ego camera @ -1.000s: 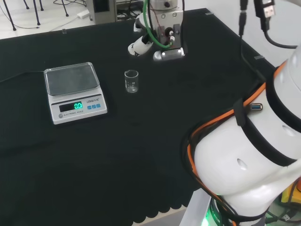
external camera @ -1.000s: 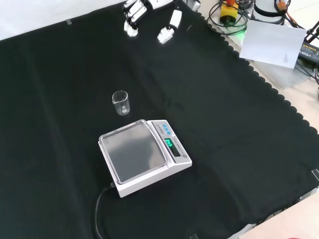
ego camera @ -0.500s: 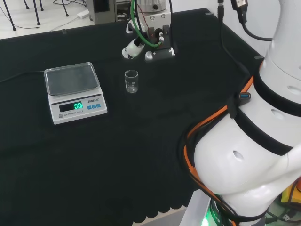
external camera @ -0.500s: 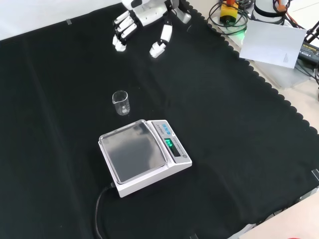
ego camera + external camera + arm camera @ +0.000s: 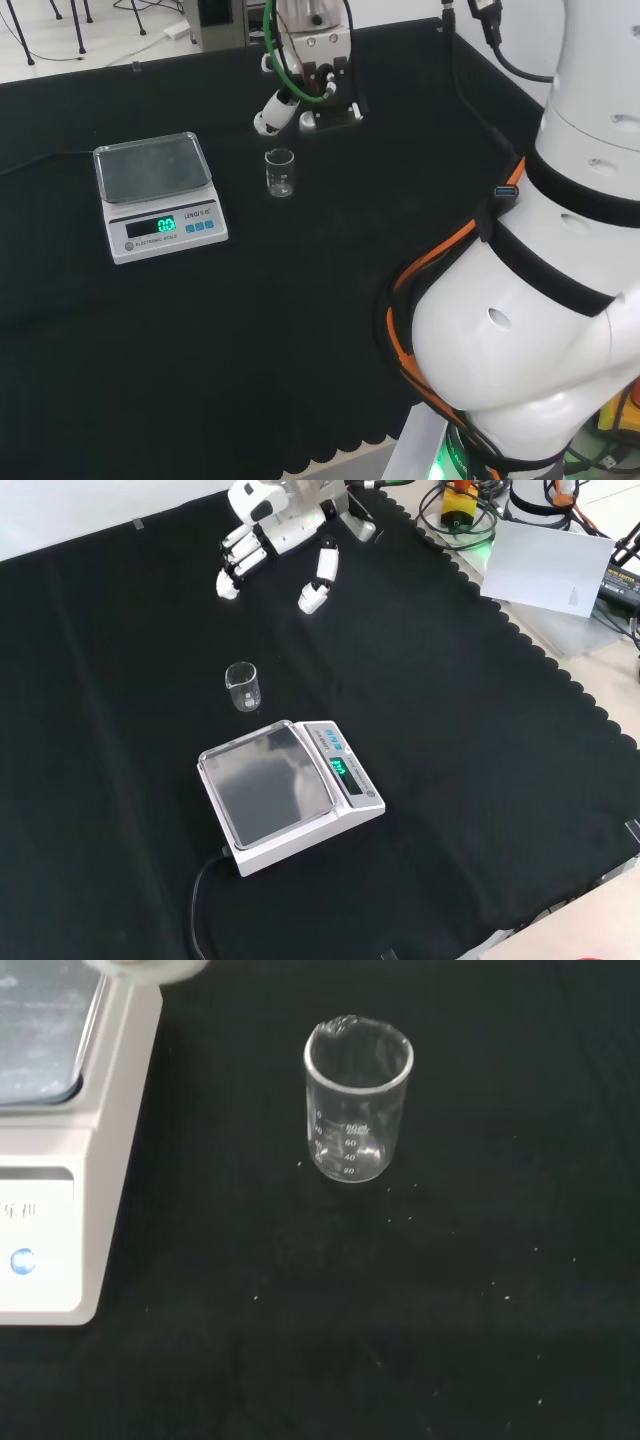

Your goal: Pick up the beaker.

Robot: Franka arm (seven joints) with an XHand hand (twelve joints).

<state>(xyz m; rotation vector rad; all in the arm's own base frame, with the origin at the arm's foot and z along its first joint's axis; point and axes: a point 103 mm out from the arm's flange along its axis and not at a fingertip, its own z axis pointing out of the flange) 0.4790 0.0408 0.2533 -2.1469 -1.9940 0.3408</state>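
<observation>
On the black-clothed surface the beaker stands untouched — the hand, fingers spread, hovers apart, grasp not yet begun.

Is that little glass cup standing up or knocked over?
Upright. The beaker rests on its base on the black cloth, with its open rim facing up, beside the scale.

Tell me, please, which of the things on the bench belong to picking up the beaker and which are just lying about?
Part of the job:
- beaker, upright and apparently empty on the cloth
- hand, open, above the cloth and apart from the beaker

Just lying about:
- scale, beside the beaker, nothing on its pan
- black cloth covering the bench
</observation>
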